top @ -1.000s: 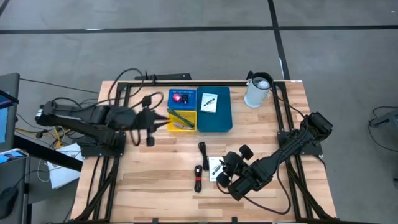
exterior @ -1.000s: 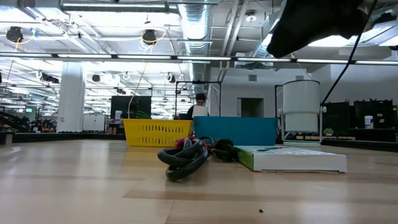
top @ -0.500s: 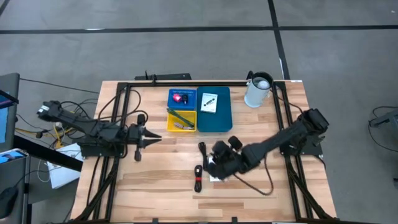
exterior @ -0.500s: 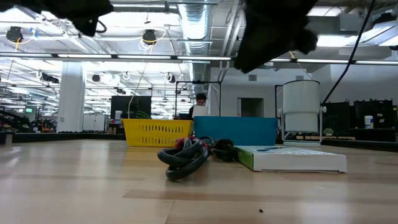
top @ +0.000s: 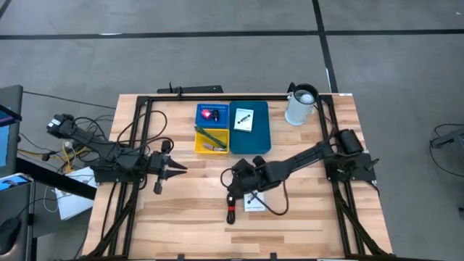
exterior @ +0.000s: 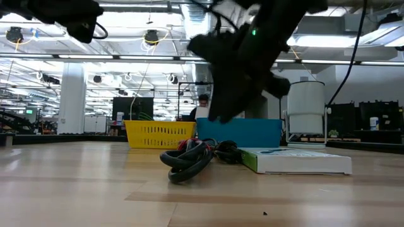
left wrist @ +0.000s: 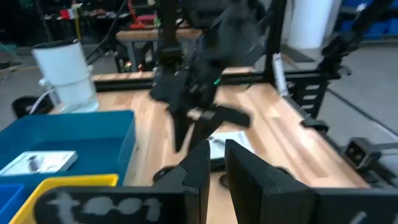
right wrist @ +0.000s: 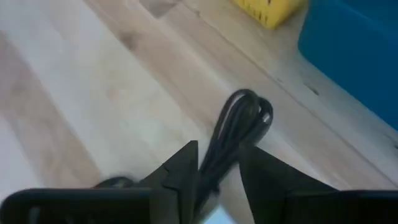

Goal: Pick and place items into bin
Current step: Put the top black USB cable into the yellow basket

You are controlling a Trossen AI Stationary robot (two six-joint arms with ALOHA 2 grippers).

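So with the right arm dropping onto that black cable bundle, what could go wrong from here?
1. The right gripper is still above the black cable bundle, and closing on only one loop may lift a strand and let the rest unravel or drag.
2. The white packet lies right beside the cable bundle, so a pull could shove it.
3. The blue bin already holds a white card, which a trailing cable could snag.

Overhead, the right gripper (top: 233, 183) hangs over a black cable (top: 231, 208) beside a white card (top: 254, 200); the left gripper (top: 176, 168) waits left of the bins (top: 258, 138).
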